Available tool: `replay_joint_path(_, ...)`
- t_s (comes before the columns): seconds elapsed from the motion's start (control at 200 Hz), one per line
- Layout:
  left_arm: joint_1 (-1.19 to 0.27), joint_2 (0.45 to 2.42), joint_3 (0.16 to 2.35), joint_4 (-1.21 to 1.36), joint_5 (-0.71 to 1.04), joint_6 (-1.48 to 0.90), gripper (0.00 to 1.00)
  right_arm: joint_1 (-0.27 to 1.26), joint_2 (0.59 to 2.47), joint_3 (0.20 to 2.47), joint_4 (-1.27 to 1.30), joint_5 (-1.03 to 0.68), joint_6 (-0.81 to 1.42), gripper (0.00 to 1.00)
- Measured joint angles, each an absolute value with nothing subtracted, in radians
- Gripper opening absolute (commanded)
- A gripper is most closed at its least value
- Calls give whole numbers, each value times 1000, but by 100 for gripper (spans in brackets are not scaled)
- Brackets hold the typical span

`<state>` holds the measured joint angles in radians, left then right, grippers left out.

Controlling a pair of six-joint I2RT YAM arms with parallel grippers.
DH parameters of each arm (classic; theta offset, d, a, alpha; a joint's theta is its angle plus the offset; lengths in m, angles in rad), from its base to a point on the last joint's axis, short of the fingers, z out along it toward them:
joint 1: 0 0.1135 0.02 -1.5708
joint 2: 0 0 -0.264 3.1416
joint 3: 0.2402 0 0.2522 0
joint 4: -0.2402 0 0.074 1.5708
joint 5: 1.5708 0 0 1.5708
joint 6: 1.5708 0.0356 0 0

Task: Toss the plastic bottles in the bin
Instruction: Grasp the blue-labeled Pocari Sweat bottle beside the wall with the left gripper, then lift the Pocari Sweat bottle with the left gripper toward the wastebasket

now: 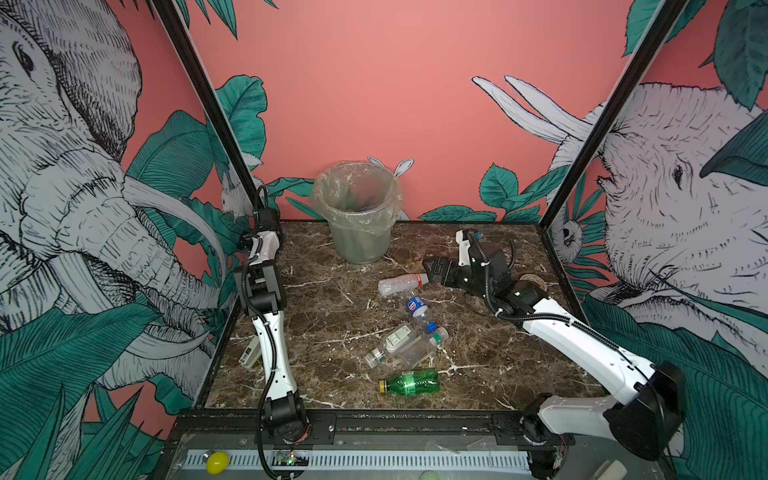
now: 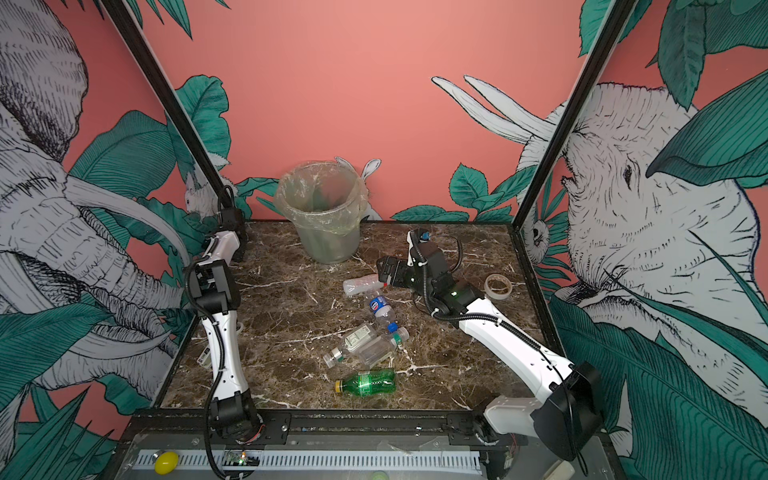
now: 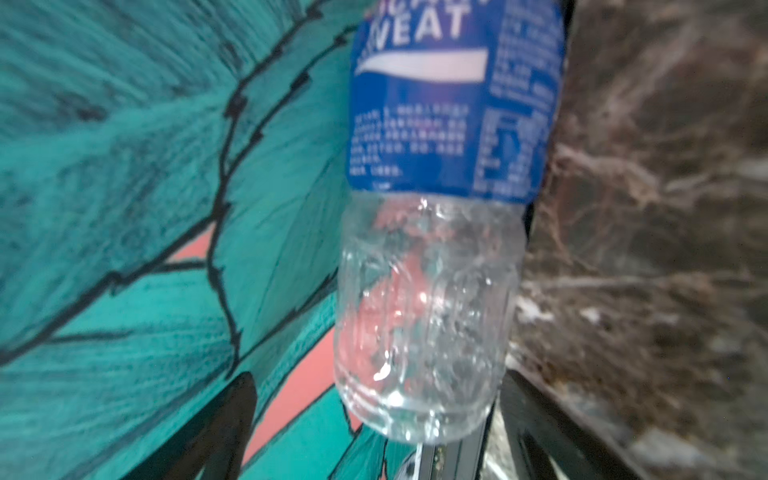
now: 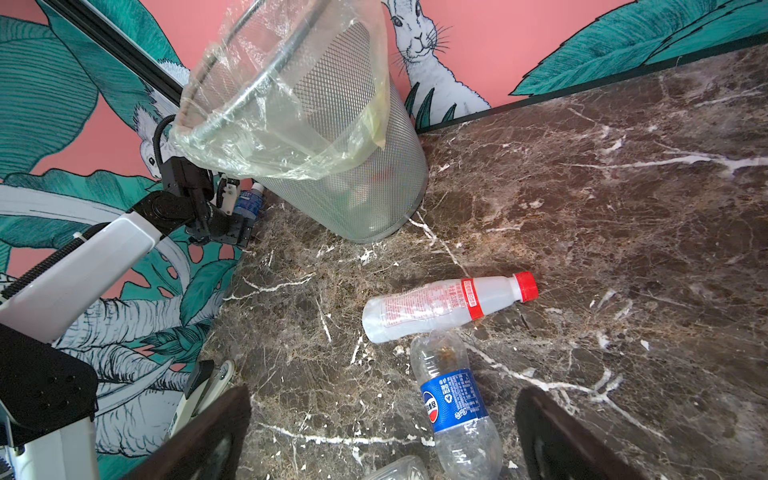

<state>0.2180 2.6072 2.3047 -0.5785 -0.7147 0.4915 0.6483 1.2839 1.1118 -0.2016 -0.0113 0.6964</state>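
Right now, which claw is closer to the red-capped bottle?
Right. The right claw hovers well above the table, short of the red-capped bottle; the left claw is far off, beside the bin, by a blue-labelled bottle.

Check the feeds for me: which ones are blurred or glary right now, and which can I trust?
Left wrist view: smeared, small print on the blue-labelled bottle unreadable, wall and table soft. Right wrist view: sharp, label on the red-capped bottle crisp. Both top views: clear, mild sheen on the liner of the bin.
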Motion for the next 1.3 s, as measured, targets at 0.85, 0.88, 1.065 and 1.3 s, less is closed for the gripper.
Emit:
replay_joint_path(0.85,222,2696,2351,-459,-714,490,38,648,1329,1120,-201,-12,759,99)
replay_joint_path(0.88,223,2696,2351,-459,-714,485,36,648,1329,1120,-200,-12,760,99)
replay_joint_path(1.065,228,2629,2260,-452,-669,405,23,648,1329,1119,-199,-12,760,99)
replay_joint_path(1.3,225,2447,2083,-527,-544,232,8,648,1311,1086,-176,-12,759,99)
